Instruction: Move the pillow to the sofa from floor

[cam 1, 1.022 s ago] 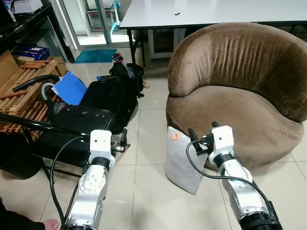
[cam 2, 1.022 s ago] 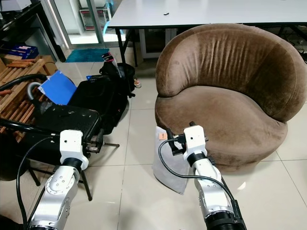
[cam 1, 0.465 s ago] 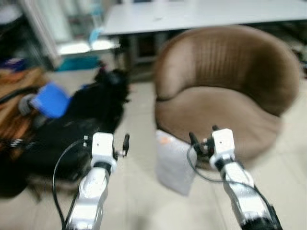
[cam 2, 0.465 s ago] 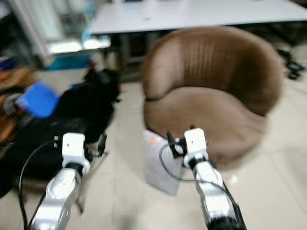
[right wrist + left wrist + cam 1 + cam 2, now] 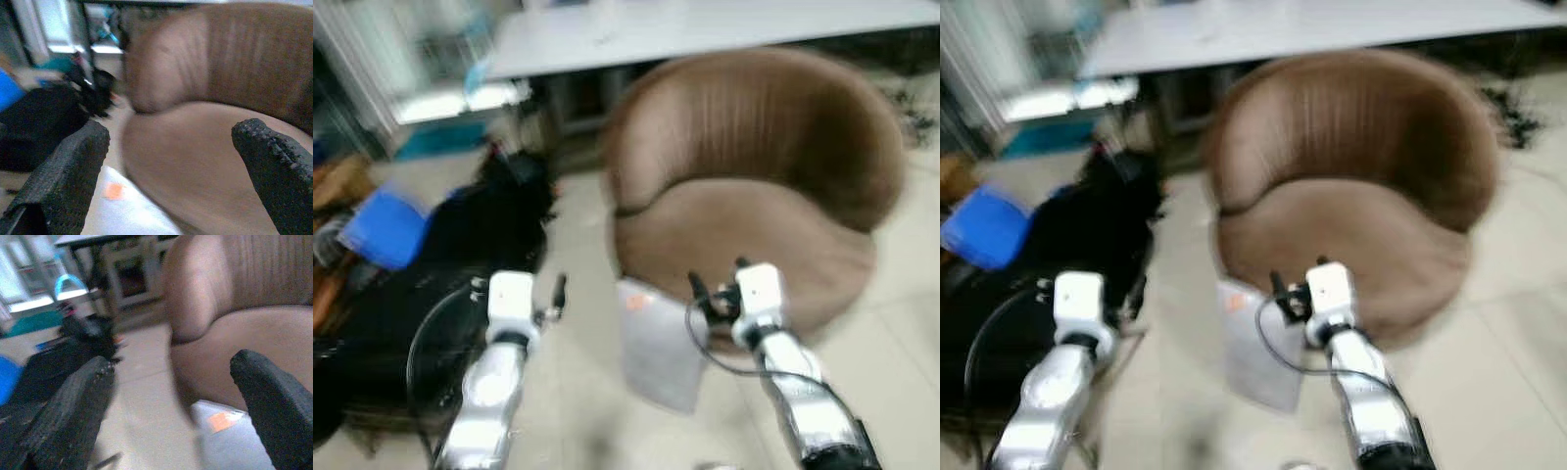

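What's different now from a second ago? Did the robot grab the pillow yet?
Not yet. Mostly the camera moved: the whole picture slid sideways and went blurry, so the robot is turning or stepping. The pillow still leans on the brown sofa, standing on the floor. The left gripper and right gripper are still open and holding nothing, the right one close beside the pillow.

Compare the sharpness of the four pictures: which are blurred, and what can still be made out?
Left eye and right eye views: smeared by motion, yet the brown sofa and grey pillow leaning against it read clearly. Left wrist view: soft, with the pillow's orange tag visible. Right wrist view: equally soft, black fingers crisper than the background.
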### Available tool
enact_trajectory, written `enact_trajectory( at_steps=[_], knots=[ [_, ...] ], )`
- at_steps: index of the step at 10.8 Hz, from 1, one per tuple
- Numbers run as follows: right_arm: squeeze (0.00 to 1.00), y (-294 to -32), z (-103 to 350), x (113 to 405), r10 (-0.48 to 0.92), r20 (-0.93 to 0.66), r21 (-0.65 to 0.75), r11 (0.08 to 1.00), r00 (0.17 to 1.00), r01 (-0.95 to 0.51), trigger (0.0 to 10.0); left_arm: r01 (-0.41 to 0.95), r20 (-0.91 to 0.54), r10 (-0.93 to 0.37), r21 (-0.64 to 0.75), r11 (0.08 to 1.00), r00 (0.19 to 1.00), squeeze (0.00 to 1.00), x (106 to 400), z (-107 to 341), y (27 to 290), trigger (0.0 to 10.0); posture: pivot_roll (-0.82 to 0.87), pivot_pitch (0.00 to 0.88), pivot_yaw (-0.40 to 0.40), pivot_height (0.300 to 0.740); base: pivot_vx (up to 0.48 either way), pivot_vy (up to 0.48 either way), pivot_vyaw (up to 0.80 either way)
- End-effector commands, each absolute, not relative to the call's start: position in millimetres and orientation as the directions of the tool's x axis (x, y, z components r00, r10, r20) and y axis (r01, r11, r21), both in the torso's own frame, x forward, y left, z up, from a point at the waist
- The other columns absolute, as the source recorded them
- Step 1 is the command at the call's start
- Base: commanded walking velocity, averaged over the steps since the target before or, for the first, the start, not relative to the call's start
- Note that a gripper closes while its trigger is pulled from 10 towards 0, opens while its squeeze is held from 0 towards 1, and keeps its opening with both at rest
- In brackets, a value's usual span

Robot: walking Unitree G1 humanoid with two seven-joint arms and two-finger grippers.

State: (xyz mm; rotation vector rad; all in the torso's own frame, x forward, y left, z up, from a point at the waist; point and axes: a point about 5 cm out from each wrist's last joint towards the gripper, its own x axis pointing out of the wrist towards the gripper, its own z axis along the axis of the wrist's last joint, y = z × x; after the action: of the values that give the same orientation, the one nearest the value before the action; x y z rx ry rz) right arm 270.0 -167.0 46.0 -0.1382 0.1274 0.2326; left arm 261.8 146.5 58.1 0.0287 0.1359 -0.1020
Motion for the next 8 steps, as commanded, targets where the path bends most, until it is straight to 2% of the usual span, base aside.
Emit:
enact_trajectory(
  at_steps=[1,8],
  knots=[
    [0.00,-154.7,52.9,274.9,0.251,-0.112,-0.110,0.959,0.962,-0.263,10.0,0.083,-0.149,-0.075,0.049,0.995,0.986,0.00,259.3,56.7,159.0,10.0,-0.16,0.000,0.092,0.740,0.469,0.000,0.00],
    [0.00,-154.0,51.6,272.9,0.256,-0.120,-0.110,0.957,0.959,-0.269,10.0,0.104,-0.153,-0.095,0.049,0.993,0.984,0.00,258.7,56.4,155.5,10.0,-0.16,0.000,0.091,0.740,0.469,0.000,0.00]
  ],
)
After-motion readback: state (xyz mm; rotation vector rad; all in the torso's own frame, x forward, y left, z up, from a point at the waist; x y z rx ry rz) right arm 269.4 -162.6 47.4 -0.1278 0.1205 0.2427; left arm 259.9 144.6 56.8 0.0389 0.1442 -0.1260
